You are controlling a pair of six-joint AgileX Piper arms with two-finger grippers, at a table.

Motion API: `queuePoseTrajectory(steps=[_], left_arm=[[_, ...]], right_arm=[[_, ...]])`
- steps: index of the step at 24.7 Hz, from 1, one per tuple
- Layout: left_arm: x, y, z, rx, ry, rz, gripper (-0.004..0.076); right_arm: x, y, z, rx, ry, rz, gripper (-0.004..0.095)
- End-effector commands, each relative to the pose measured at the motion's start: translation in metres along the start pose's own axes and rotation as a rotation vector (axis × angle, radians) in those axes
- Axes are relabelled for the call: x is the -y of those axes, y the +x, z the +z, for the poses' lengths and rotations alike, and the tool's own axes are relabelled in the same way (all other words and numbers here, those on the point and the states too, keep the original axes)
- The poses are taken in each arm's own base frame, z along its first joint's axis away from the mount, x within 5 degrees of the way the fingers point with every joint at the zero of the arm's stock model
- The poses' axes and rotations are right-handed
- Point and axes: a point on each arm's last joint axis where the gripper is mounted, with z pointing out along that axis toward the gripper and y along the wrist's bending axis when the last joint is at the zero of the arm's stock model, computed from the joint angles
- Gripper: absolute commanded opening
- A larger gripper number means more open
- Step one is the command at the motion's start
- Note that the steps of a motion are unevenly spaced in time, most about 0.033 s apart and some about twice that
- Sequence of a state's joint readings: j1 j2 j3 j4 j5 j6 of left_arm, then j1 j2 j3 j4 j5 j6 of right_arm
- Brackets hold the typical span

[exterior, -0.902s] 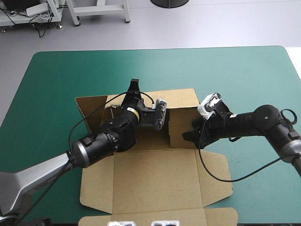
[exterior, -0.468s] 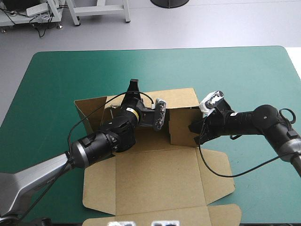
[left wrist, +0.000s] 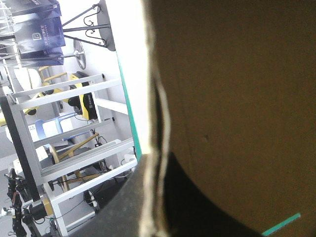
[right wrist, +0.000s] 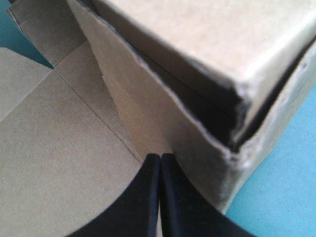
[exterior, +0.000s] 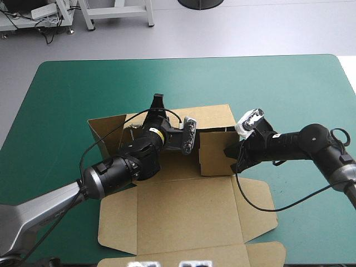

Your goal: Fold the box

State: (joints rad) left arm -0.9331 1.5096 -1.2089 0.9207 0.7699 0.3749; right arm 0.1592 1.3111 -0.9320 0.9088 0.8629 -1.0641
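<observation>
The brown box (exterior: pixel 183 217) lies in the middle of the teal-green table (exterior: pixel 83 83), its lid flat toward the front and its back wall (exterior: pixel 214 114) raised. My left gripper (exterior: pixel 158 101) reaches over that back wall from inside and is shut on its top edge. In the left wrist view the board's edge (left wrist: pixel 157 123) runs down between the black fingers (left wrist: pixel 197 212). My right gripper (exterior: pixel 228 151) is shut, its tips together against the foot of the raised right side wall (exterior: pixel 214 153). The right wrist view shows the right gripper (right wrist: pixel 160 159) touching that wall (right wrist: pixel 148 108) with nothing between its fingers.
The box's left side flap (exterior: pixel 105 130) stands tilted outward. A right front flap (exterior: pixel 258 214) lies flat on the cover, and another flap (exterior: pixel 261 253) reaches the table's near edge. Bare teal-green cover stretches behind the box and to both sides.
My right gripper's fingers have come together from open. The right side wall now stands more upright and a little farther in. The left arm has not moved.
</observation>
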Motion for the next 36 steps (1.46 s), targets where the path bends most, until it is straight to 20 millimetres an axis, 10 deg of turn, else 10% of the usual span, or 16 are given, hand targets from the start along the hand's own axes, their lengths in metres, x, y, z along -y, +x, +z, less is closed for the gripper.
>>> queuePoseTrajectory(steps=[1, 9, 14, 21, 36], left_arm=[[-0.002, -0.003, -0.011, 0.045, 0.014, -0.044, -0.0010], [-0.002, -0.002, -0.011, 0.034, 0.019, -0.044, -0.0010], [-0.001, -0.001, -0.011, 0.030, 0.022, -0.046, -0.0010], [-0.001, -0.001, -0.011, 0.028, 0.023, -0.046, -0.0010], [-0.001, -0.001, -0.011, 0.028, 0.023, -0.046, -0.0010]], right_arm=[[-0.004, -0.017, -0.012, 0.134, 0.020, 0.029, -0.0017], [-0.016, -0.009, -0.015, 0.031, -0.089, -0.063, 0.0058], [-0.033, -0.009, -0.047, 0.034, 0.007, -0.172, 0.0582], [-0.046, 0.002, -0.106, -0.036, 0.380, -0.265, 0.0566], [-0.040, -0.043, -0.122, 0.473, 0.421, -0.135, 0.0400]])
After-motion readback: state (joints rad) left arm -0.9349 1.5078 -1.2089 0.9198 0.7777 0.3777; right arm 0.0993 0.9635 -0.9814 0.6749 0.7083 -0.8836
